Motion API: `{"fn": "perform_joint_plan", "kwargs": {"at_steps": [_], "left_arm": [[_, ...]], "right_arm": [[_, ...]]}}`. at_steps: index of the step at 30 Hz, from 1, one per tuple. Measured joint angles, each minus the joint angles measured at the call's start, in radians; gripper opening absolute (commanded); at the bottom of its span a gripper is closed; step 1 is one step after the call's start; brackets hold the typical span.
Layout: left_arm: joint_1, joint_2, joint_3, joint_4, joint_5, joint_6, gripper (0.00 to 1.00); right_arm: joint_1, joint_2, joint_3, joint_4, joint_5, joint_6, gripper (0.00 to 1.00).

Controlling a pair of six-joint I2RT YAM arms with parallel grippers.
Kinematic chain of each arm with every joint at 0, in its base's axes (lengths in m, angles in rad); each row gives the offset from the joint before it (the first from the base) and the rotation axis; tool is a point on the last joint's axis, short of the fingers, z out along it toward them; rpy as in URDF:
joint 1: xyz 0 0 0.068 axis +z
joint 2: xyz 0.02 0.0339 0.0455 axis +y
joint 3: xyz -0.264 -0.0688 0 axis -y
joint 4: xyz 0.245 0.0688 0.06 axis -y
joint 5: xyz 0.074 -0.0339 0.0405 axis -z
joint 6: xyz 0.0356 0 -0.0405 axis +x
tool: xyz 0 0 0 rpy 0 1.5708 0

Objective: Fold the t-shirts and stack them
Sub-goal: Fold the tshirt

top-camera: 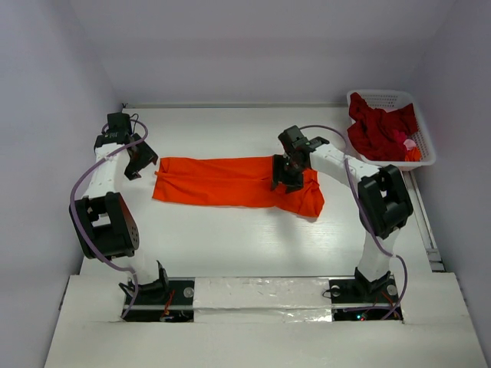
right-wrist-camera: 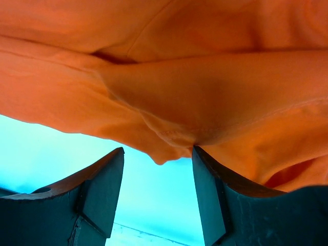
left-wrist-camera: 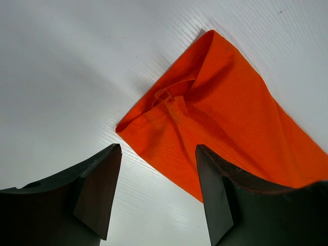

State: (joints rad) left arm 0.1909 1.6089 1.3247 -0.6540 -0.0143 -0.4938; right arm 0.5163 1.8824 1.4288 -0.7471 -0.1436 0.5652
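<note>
The bright orange t-shirt (top-camera: 222, 182) lies folded into a long strip across the middle of the table. Its right end is bunched (top-camera: 304, 198). My left gripper (top-camera: 143, 165) is open and empty, just off the shirt's left end; the left wrist view shows that end (left-wrist-camera: 215, 118) ahead of the open jaws. My right gripper (top-camera: 285, 178) is open over the shirt's right part; in the right wrist view a cloth fold (right-wrist-camera: 174, 138) hangs just ahead of the jaws, touching the right finger (right-wrist-camera: 210, 195). A dark red t-shirt (top-camera: 380, 129) lies crumpled in the basket.
A white plastic lattice basket (top-camera: 429, 152) stands at the back right corner, with a bit of pink and orange cloth (top-camera: 410, 147) beside the red shirt. Grey walls close in the table on three sides.
</note>
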Motion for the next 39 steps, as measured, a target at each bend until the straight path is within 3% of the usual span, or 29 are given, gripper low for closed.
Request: {"fn": "perform_joint_plan", "kwargs": {"at_steps": [21,27,38,39], "left_arm": [[0.000,0.000,0.000,-0.001,-0.002,0.004,0.57],[0.000,0.000,0.000,-0.001,-0.002,0.006,0.57],[0.000,0.000,0.000,-0.001,-0.002,0.007,0.58],[0.000,0.000,0.000,-0.001,-0.002,0.007,0.58]], "right_arm": [[0.011,0.024,-0.016,0.015,0.015,0.012,0.58],[0.011,0.066,0.006,0.014,0.035,0.006,0.38],[0.011,0.066,0.049,0.014,0.051,0.006,0.35],[0.011,0.066,0.049,0.014,0.053,0.006,0.28]]}}
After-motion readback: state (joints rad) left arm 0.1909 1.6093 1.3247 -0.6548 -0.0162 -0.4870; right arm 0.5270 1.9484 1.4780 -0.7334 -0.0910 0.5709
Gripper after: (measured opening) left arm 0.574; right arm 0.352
